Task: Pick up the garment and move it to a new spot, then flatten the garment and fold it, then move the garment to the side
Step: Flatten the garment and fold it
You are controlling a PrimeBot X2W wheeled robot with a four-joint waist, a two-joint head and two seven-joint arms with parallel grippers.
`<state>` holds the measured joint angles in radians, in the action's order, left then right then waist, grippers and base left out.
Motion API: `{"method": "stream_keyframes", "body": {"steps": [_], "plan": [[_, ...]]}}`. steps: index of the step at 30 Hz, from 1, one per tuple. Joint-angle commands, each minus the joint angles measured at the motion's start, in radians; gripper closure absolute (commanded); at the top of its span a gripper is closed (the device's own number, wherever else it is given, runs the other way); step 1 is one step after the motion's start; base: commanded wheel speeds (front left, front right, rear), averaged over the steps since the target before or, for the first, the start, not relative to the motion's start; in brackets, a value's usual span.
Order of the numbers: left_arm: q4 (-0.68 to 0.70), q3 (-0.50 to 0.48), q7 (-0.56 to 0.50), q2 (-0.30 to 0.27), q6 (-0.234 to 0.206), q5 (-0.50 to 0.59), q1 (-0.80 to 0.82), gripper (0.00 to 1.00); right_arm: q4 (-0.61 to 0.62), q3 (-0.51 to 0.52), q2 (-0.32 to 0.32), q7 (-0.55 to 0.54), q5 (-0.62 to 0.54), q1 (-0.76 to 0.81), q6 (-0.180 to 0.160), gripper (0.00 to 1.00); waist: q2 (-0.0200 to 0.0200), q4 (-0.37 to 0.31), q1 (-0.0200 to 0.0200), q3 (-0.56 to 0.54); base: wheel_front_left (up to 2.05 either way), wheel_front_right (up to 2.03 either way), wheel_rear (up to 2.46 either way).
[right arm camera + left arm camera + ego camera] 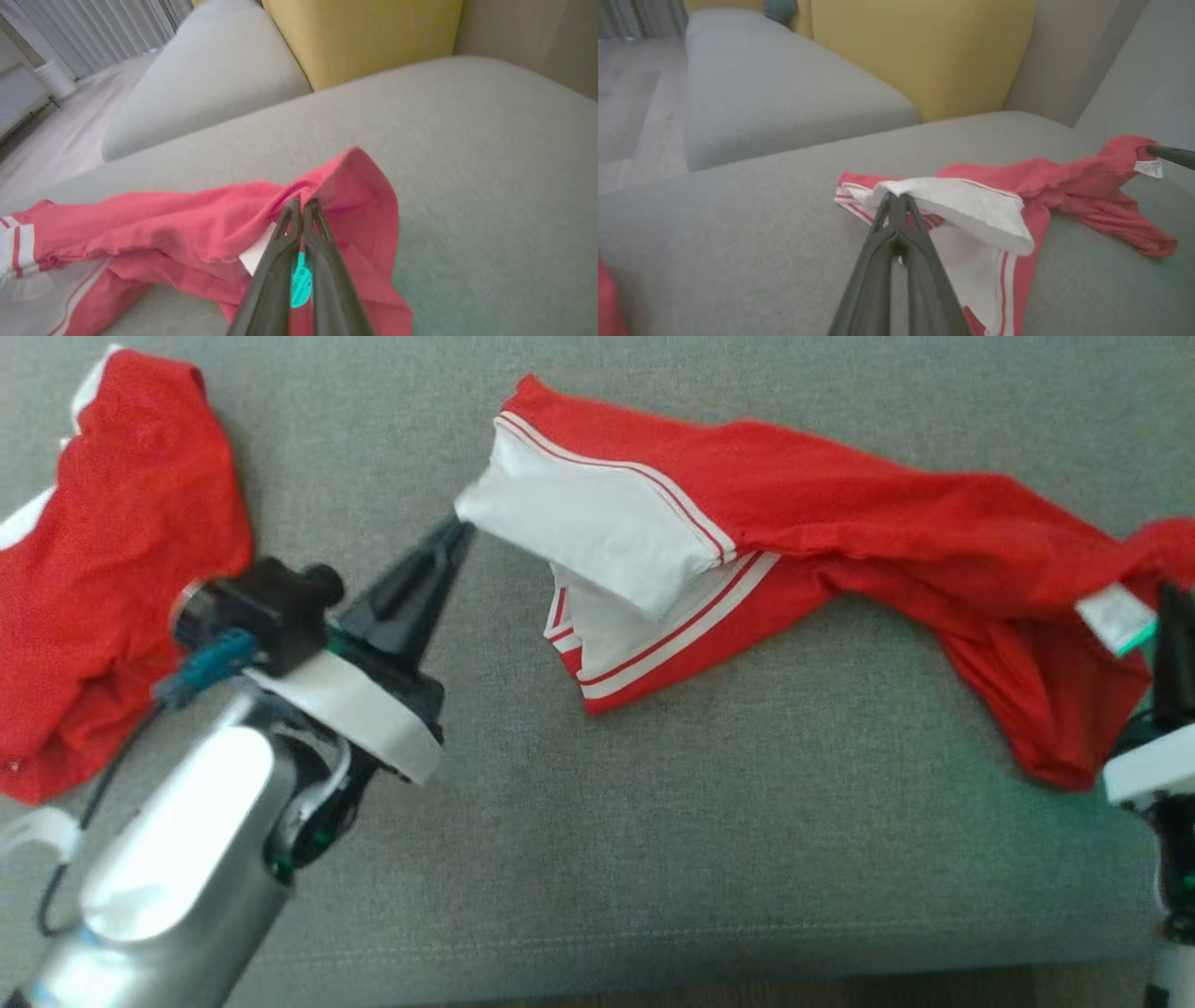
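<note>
A red garment [840, 513] with white panels and white stripes lies stretched across the grey sofa cushion [653, 859]. My left gripper [459, 530] is shut on the white corner of the garment [962, 205] at its left end; in the left wrist view the left gripper [896, 198] pinches that white edge. At the far right my right gripper [1172, 593] is shut on the red edge beside a white label [1111, 616]. The right wrist view has the right gripper [302, 203] closed on red cloth of the garment [187, 219].
A second red and white garment [112, 551] lies bunched at the cushion's far left. A yellow pillow [924, 51] and another grey cushion [775, 93] stand behind. The cushion's front edge [653, 961] runs along the bottom, with floor beyond.
</note>
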<state>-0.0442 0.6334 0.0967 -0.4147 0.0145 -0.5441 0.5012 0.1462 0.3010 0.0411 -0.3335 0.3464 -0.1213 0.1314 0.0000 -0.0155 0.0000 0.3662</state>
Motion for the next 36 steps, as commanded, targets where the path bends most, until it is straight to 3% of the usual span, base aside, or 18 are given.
{"method": "stream_keyframes", "body": {"steps": [1, 7, 16, 25, 36], "plan": [[0.048, -0.055, 0.017, -0.044, -0.012, 0.013, 0.059, 1.00, 0.061, -0.022, 0.009, 0.015, -0.011, -0.038, -0.001, 1.00, 0.0000, 0.003, 0.0000, -0.013, 0.00, 0.00, 0.00], [0.145, -0.122, 0.052, -0.084, -0.036, 0.044, 0.142, 1.00, 0.175, -0.050, 0.049, 0.042, -0.002, -0.125, -0.001, 1.00, 0.0000, 0.016, 0.0000, -0.053, 0.00, 0.00, 0.00], [0.164, -0.187, -0.015, -0.093, -0.023, 0.044, 0.397, 1.00, 0.237, -0.081, 0.139, 0.047, 0.043, -0.329, -0.001, 1.00, 0.0000, 0.052, 0.0000, -0.130, 0.00, 0.00, 0.00], [0.042, -0.176, -0.082, -0.040, 0.010, 0.047, 0.646, 1.00, 0.179, -0.088, 0.189, 0.036, 0.119, -0.483, -0.001, 1.00, 0.0000, 0.074, 0.0000, -0.197, 0.00, 0.00, 0.00], [-0.154, -0.148, -0.087, -0.005, 0.061, 0.029, 0.765, 1.00, 0.040, -0.132, 0.181, 0.043, 0.150, -0.599, -0.001, 1.00, 0.0000, 0.073, 0.0000, -0.168, 0.00, 0.00, 0.00]]}}
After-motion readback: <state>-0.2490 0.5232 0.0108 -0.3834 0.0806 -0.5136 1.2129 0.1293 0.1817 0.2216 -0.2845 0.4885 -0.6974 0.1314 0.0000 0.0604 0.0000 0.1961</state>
